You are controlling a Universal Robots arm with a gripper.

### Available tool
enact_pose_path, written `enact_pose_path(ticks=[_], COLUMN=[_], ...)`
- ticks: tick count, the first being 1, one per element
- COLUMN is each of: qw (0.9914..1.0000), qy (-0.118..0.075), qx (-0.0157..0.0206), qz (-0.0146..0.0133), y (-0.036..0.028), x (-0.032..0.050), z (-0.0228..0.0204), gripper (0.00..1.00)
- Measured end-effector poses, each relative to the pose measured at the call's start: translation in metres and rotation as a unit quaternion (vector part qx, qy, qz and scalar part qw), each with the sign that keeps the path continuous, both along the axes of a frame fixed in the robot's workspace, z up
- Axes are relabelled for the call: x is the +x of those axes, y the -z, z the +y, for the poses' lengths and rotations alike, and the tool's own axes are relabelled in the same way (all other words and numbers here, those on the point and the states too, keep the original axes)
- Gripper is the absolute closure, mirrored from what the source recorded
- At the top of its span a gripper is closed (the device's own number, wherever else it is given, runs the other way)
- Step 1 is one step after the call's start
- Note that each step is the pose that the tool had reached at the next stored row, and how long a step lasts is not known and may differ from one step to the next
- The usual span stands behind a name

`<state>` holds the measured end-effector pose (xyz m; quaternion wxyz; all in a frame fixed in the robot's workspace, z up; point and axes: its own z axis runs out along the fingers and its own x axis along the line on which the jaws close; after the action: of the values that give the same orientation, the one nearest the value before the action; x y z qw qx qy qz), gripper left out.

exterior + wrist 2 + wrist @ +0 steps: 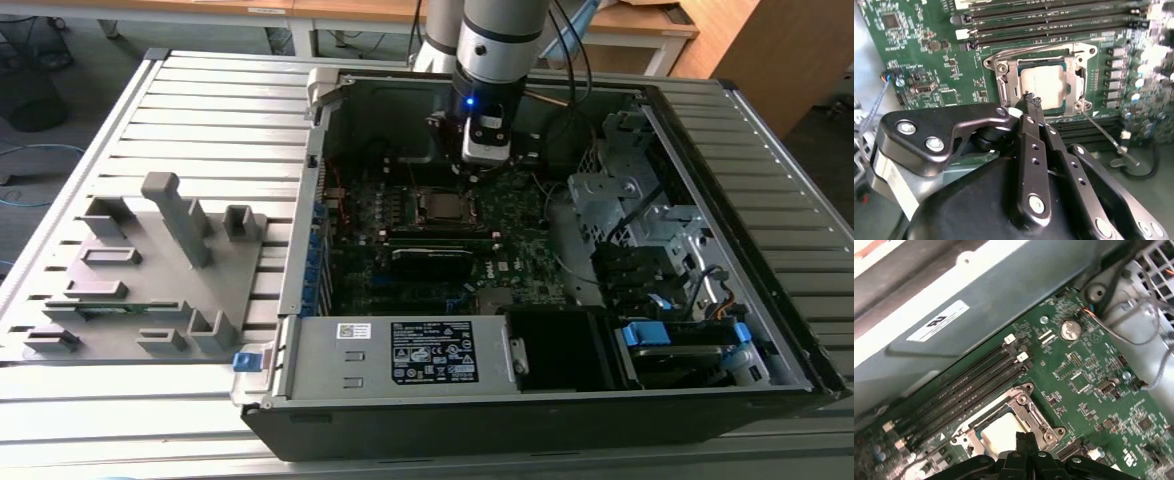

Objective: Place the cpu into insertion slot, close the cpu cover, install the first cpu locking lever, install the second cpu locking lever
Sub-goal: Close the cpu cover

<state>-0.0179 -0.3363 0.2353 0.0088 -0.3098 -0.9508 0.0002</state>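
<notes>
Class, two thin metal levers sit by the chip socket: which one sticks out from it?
The lever slanting away from a corner of the socket; the other lever lies along its edge beside the long slots.

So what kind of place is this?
Probably a robotics lab or workshop: an open computer case lies on a slotted metal table, a grey fixture tray beside it, wooden desks behind.

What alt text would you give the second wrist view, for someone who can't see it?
A black gripper, fingers pressed together, points at the edge of the insertion slot on a green motherboard, where the cpu sits under the lowered cpu cover. A thin metal lever angles away from the slot.
</notes>
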Motion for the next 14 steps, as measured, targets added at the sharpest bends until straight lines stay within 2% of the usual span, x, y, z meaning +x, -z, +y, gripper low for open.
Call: enact_pose_path(ticks=[3, 7, 10, 14], qw=[0.99964, 0.99799, 0.99591, 0.99195], qy=[-0.027, -0.063, -0.090, -0.127], qx=[0.0000, 0.0001, 0.0000, 0.0001], qz=[0.0000, 0.0000, 0.0000, 0.0000], y=[0.0002, 0.0006, 0.0008, 0.0011], x=[0.0000, 0.0000, 0.0000, 0.0000], z=[0.0000, 0.0000, 0.0000, 0.0000], gripper=[0.89, 0.89, 0.89, 0.89])
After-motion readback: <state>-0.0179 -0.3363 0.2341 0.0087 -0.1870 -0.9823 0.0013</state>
